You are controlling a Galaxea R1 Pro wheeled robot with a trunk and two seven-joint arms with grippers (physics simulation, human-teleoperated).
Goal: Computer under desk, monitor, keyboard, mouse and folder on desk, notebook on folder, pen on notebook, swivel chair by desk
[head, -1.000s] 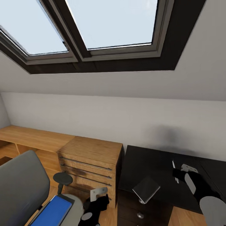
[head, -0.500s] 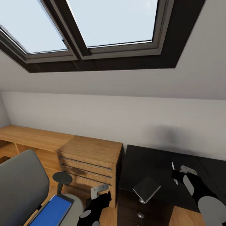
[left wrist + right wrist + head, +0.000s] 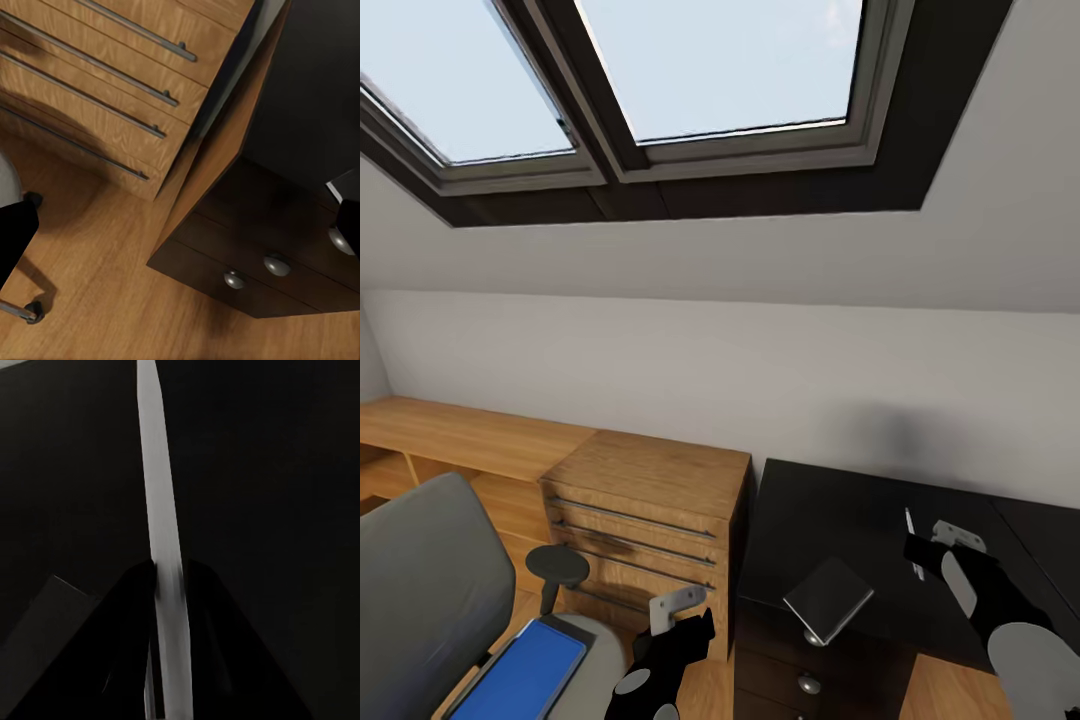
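Head view: right gripper (image 3: 920, 553) pinches the pen (image 3: 909, 522) over the desk (image 3: 830, 520), near the notebook (image 3: 827, 600); left gripper's (image 3: 685, 622) spread unclear; folder (image 3: 520, 672) on the swivel chair (image 3: 415, 590). Right wrist view: fingers (image 3: 120, 637) clamp the pen (image 3: 161, 510). No writing legible.

Glossy black desk (image 3: 840, 520), grained wooden drawer chest (image 3: 645, 520), matt grey padded swivel chair (image 3: 420, 590), smooth white pen (image 3: 161, 510).

Pen (image 3: 161, 510) between dark fingers (image 3: 217, 652)
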